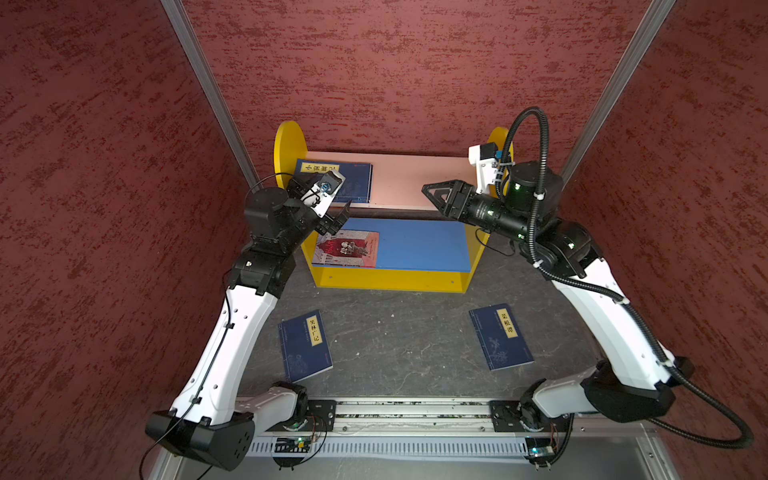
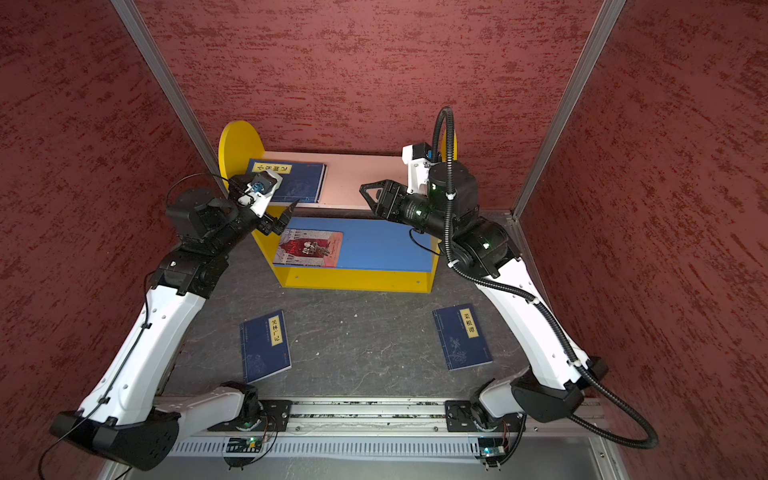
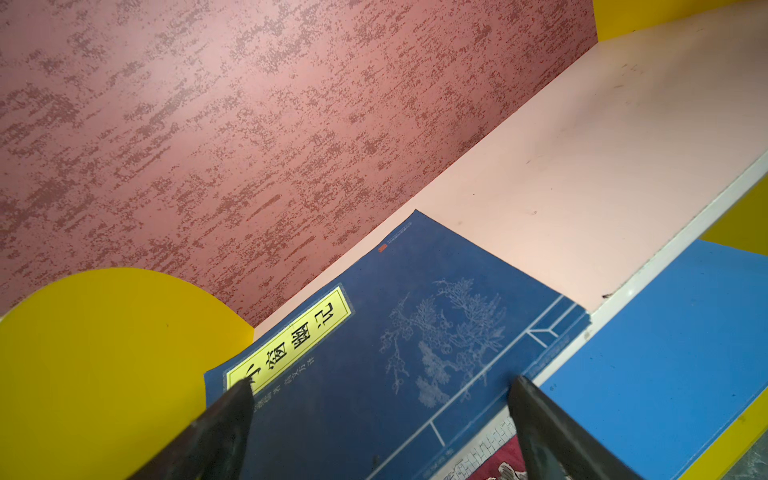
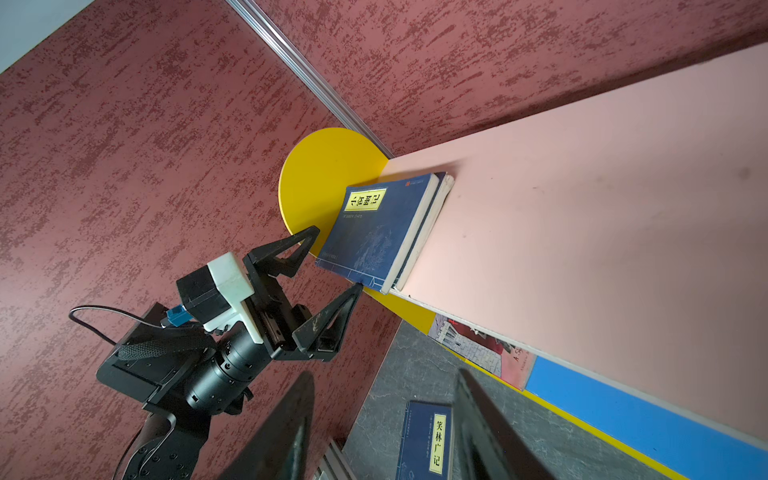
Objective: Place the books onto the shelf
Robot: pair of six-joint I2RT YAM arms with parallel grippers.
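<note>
The left gripper point(image 4: 336, 257) is hanging with fingers spread wide and empty, their tips flanking the near edge of the stacked navy books point(image 4: 374, 228), which are lying on the pink board of the shelf point(image 1: 415, 178). The red book point(image 1: 347, 249) is lying on the blue board, just below those fingers. The right gripper point(image 1: 432, 193) is hovering with fingers parted, grasping nothing. A left navy book point(image 1: 305, 345) and a right navy book point(image 1: 500, 338) are lying on the table point(image 1: 395, 340), well behind both grippers.

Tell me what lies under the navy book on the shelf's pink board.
Under the navy book, a second book shows only its page edges; its cover is hidden. Pink board beneath both.
</note>
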